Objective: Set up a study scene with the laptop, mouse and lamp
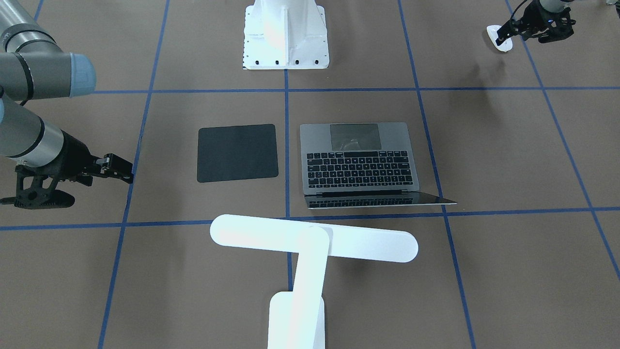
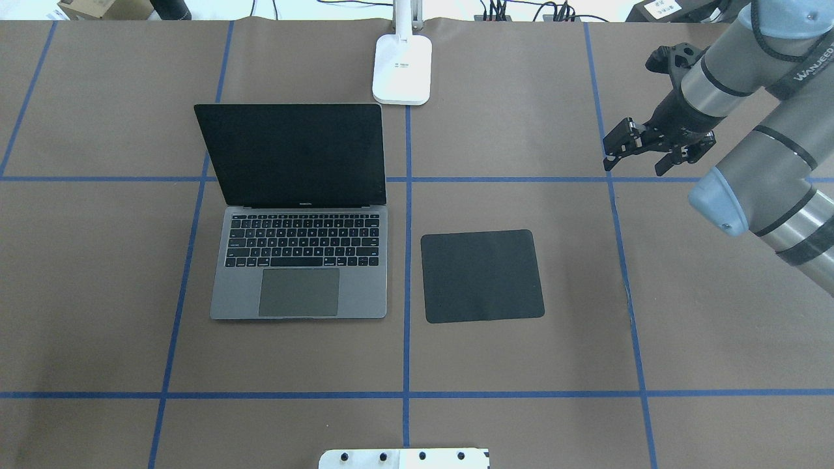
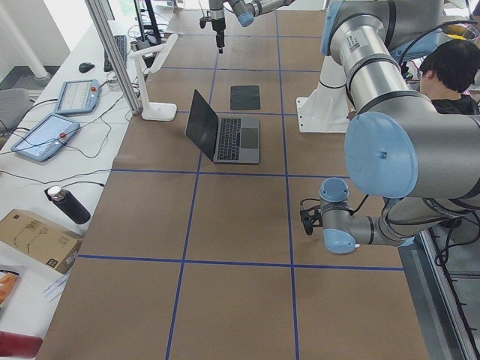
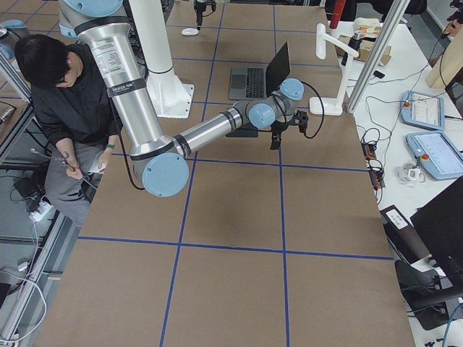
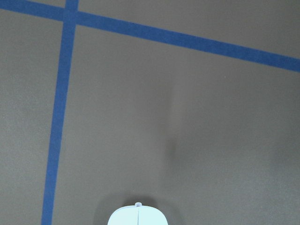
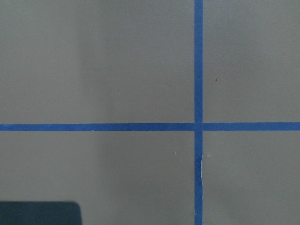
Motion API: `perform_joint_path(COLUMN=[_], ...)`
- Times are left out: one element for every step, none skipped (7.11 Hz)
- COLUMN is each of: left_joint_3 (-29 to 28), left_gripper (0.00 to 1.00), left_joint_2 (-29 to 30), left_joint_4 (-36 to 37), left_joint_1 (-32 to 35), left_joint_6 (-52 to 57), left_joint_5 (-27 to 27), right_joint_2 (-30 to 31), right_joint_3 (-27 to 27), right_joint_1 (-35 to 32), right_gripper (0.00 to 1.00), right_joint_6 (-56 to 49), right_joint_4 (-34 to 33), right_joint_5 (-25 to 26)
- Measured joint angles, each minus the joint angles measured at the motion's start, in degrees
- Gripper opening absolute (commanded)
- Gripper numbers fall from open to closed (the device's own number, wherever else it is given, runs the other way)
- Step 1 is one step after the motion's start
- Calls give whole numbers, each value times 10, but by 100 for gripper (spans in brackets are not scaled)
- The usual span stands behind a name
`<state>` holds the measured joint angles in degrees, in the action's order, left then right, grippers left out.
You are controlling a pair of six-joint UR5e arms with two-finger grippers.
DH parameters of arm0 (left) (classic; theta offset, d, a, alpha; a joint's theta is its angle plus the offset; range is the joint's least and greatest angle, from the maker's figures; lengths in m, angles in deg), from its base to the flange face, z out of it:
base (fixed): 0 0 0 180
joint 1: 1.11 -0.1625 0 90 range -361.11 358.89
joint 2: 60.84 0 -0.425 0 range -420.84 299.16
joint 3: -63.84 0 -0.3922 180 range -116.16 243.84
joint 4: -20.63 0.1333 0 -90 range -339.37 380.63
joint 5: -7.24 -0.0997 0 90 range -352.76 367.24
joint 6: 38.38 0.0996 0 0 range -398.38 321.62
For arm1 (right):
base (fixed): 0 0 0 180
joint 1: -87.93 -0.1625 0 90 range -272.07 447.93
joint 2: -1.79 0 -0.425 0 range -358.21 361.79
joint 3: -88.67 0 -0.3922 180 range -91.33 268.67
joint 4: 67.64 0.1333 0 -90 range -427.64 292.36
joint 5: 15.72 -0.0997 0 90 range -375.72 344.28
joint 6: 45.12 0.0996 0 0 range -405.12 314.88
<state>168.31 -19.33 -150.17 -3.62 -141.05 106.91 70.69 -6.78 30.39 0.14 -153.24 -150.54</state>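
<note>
The laptop (image 2: 300, 260) stands open left of the table's centre, its dark screen upright. Behind it the lamp (image 1: 314, 245) stands on its base (image 2: 402, 68) at the far edge. The white mouse (image 1: 499, 39) lies on the brown table near the robot's left side, and shows at the bottom edge of the left wrist view (image 5: 137, 218). My left gripper (image 1: 508, 31) hovers just above the mouse, looks open and holds nothing. My right gripper (image 2: 629, 153) hangs open and empty above the table, right of the black mousepad (image 2: 482, 275).
The white bolted pedestal (image 1: 286, 39) stands at the robot's edge of the table. Blue tape lines cross the brown cover. A person (image 4: 65, 94) sits beside the robot base. Tablets, cables and a bottle (image 3: 67, 204) lie on the side bench.
</note>
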Motion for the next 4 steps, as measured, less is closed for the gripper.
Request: perform_joint_path(left_joint_3=[-1,-2,-2,-3], left_gripper=[100,100,100,100], left_joint_2=[1,2,4,5], left_joint_4=[1,2,2,2], left_joint_1=[-15,-34,-53,-69], left_joint_6=[-9,-19,-28,-35], left_joint_5=[-2,-4,-5,-6], right_joint_2=[0,0,0,0], right_joint_3=[0,0,0,0], right_joint_1=[1,1,2,3], right_gripper=[99,99,99,99], right_joint_6=[0,0,0,0], right_joint_4=[0,0,0,0], right_joint_5=[0,1,1,1])
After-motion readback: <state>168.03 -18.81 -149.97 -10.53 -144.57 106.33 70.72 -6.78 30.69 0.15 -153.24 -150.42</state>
